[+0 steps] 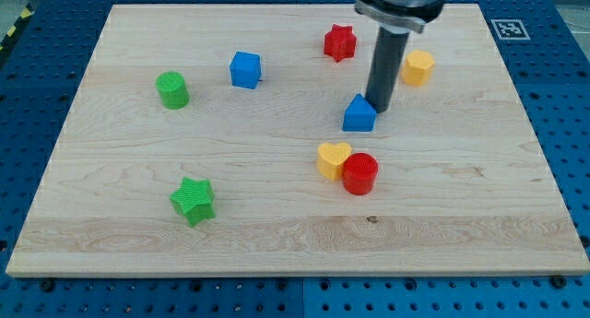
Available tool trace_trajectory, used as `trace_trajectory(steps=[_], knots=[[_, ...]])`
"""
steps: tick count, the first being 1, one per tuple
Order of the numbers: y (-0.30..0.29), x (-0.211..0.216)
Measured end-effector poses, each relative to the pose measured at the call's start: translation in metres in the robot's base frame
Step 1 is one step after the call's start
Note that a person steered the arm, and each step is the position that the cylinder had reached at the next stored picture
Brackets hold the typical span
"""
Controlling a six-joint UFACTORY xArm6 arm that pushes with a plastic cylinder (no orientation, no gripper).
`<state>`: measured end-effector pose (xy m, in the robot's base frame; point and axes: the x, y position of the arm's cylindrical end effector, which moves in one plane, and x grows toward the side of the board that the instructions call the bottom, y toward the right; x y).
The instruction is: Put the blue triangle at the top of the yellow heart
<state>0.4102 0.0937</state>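
The blue triangle (pixel 359 114) lies right of the board's centre. The yellow heart (pixel 332 159) lies just below it and a little to the left, a small gap apart. A red cylinder (pixel 360 173) touches the heart's lower right side. My tip (pixel 381 110) is at the triangle's upper right edge, touching it or nearly so. The dark rod rises from there to the view's top.
A red star (pixel 339 42) and a yellow hexagon (pixel 418 67) lie near the top. A blue cube (pixel 245 69) and a green cylinder (pixel 172 89) lie at the upper left. A green star (pixel 194 201) lies at the lower left. The wooden board (pixel 461 217) ends on all sides at a blue pegboard.
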Motion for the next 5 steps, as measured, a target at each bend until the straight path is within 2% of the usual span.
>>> trace_trajectory(steps=[3, 5], knots=[[-0.008, 0.008], [-0.035, 0.008]])
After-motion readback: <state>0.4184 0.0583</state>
